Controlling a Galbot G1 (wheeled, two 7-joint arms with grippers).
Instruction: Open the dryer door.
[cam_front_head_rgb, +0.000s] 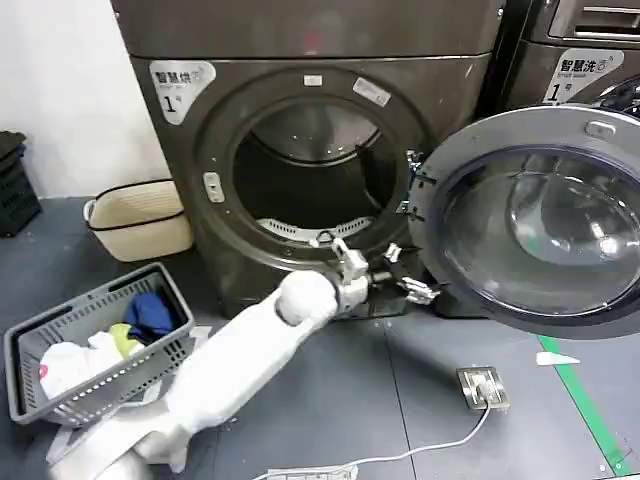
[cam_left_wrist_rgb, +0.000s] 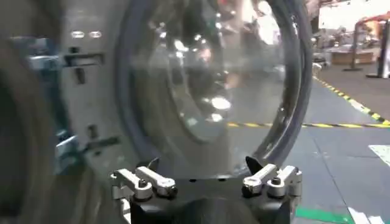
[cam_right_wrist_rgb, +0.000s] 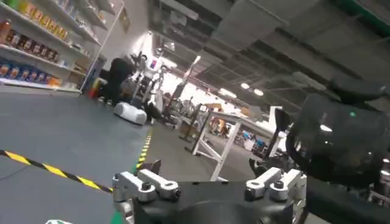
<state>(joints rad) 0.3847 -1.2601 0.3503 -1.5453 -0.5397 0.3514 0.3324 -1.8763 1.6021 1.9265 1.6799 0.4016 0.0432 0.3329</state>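
While the dryer door (cam_front_head_rgb: 535, 220) stands swung wide open to the right of the drum opening (cam_front_head_rgb: 310, 170), the left end effector (cam_front_head_rgb: 400, 280) hovers just beside its lower hinge-side rim, fingers (cam_left_wrist_rgb: 143, 182) spread apart, gripping nothing.

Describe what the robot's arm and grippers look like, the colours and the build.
In the head view, the left arm is wrapped in a smooth white cover with a rounded white joint, ending in a bare silvery metal wrist and the left gripper. Both wrist views show the left gripper and the right gripper built alike: a black body, silver-grey metal finger links with round dark pivots, and dark pointed fingertips.
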